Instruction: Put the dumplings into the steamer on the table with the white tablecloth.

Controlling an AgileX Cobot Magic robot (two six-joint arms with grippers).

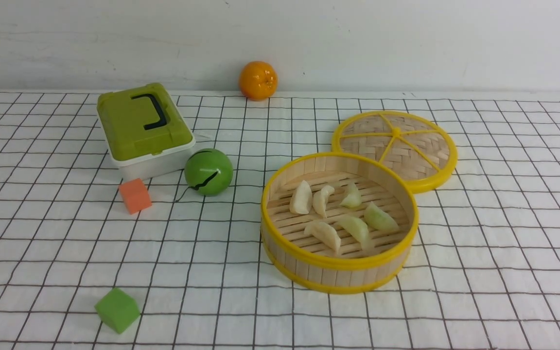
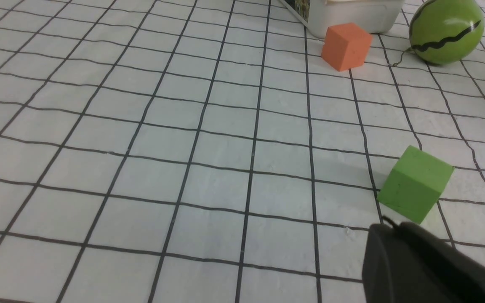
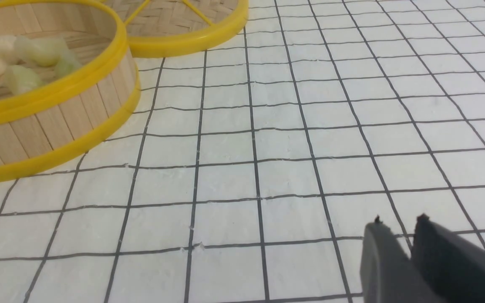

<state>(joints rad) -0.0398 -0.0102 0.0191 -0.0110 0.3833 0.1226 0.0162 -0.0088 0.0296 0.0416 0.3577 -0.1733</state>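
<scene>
The steamer (image 1: 338, 272), a round bamboo basket with yellow rims, stands right of centre on the white tablecloth (image 1: 503, 243) that covers the table. Several pale dumplings (image 1: 326, 233) lie on its slatted floor. Neither arm shows in the front view. In the right wrist view, my right gripper (image 3: 400, 219) hovers over bare cloth, well away from the steamer (image 3: 57, 122) and the dumplings (image 3: 36, 50). Its fingers stand a narrow gap apart and hold nothing. My left gripper (image 2: 387, 225) is shut and empty, just short of a green cube (image 2: 415, 183).
The flat woven lid (image 1: 396, 146) lies on the cloth behind the steamer, to its right. A green-lidded box (image 1: 141, 121), a small watermelon-like ball (image 1: 208, 171) and an orange cube (image 1: 135, 195) sit at the left. An orange (image 1: 258, 80) rests by the back wall, and the green cube (image 1: 117, 309) lies front left.
</scene>
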